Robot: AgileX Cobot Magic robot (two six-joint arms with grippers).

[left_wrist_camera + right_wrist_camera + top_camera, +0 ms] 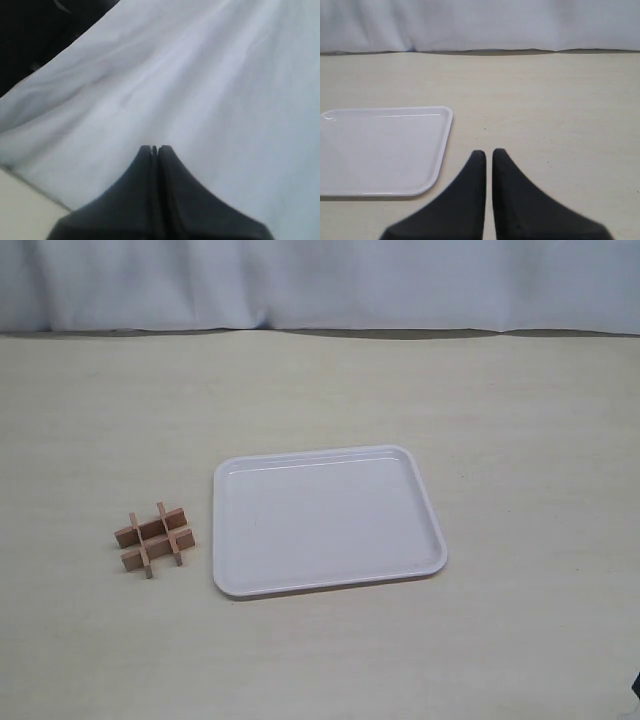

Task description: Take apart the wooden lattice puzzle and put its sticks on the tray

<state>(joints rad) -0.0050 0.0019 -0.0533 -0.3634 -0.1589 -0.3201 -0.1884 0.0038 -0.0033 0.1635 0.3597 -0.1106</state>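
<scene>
wooden lattice puzzle (154, 540): assembled reddish-brown hash grid on beige table (500, 400); tray (330, 525): glossy white, round-cornered, low-rimmed, just beside; left claw (154, 148): pressed together, empty; right claw (489, 152): hairline gap, empty

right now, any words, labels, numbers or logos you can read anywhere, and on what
None: no text, number or sign shows in any view.
The tray is plain white, the puzzle bare wood.
The table and the cloth behind it are unmarked.
The left gripper and right gripper show only plain black.
</scene>
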